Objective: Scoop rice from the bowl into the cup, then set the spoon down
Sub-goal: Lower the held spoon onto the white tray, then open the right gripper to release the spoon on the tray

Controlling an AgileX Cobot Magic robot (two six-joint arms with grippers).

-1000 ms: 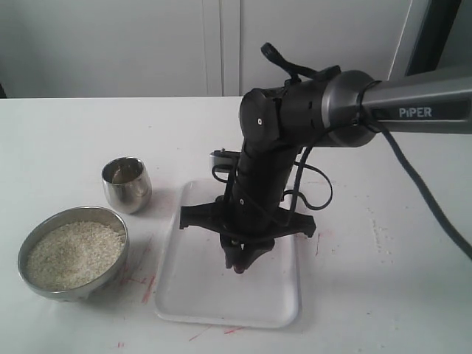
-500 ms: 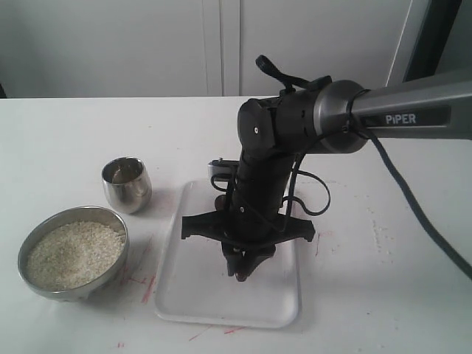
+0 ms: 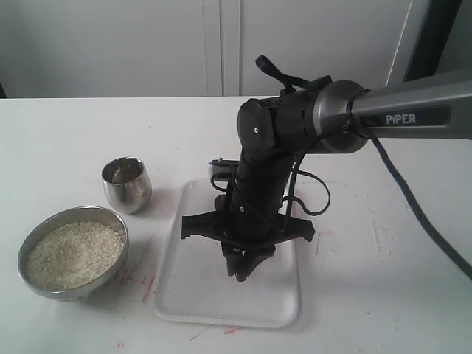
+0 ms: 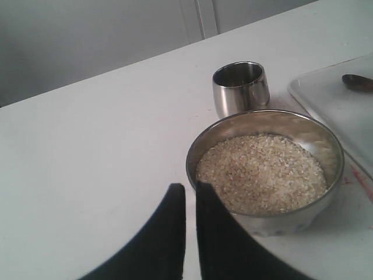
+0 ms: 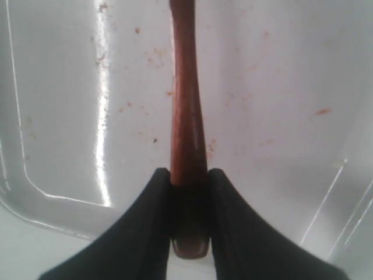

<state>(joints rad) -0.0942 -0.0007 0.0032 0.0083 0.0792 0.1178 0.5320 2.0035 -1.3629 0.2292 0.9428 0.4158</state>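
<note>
Two black fingers of the right gripper [image 5: 189, 175] are clamped on the handle end of the slim reddish-brown wooden spoon [image 5: 187, 105]. Its long handle runs straight out from the jaws, lengthwise over the white rectangular plastic tray [image 3: 284, 310], with the scoop toward the tray's far end. The left gripper [image 4: 190, 195], jaws almost together and empty, hovers beside the wide shiny steel bowl [image 4: 326, 137] of off-white rice [image 4: 259, 172], just beside the small steel cup [image 4: 240, 87].

White table [image 3: 66, 140]: bowl [image 3: 72, 251], cup [image 3: 127, 184], white tray [image 3: 221, 302].
</note>
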